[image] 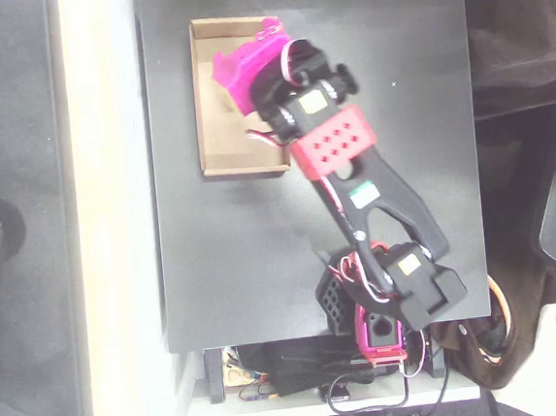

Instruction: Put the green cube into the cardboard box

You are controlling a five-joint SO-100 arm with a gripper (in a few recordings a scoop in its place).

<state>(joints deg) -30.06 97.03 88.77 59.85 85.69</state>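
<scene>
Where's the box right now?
In the overhead view, the box lies at the table's upper left, with the magenta claw over its upper right part.

A black tabletop [234, 260] fills the middle of the frame. At its upper left lies the box [215, 136], long side running top to bottom, its brown floor bare on the left. The arm [380, 199] rises from its base at the lower right edge of the tabletop and reaches diagonally to the upper left. Its magenta gripper [244, 67] hangs over the box's upper right part, covering that corner. Whether the jaws are open or closed cannot be told. Cables [303, 386] cluster below the tabletop's lower edge.
</scene>
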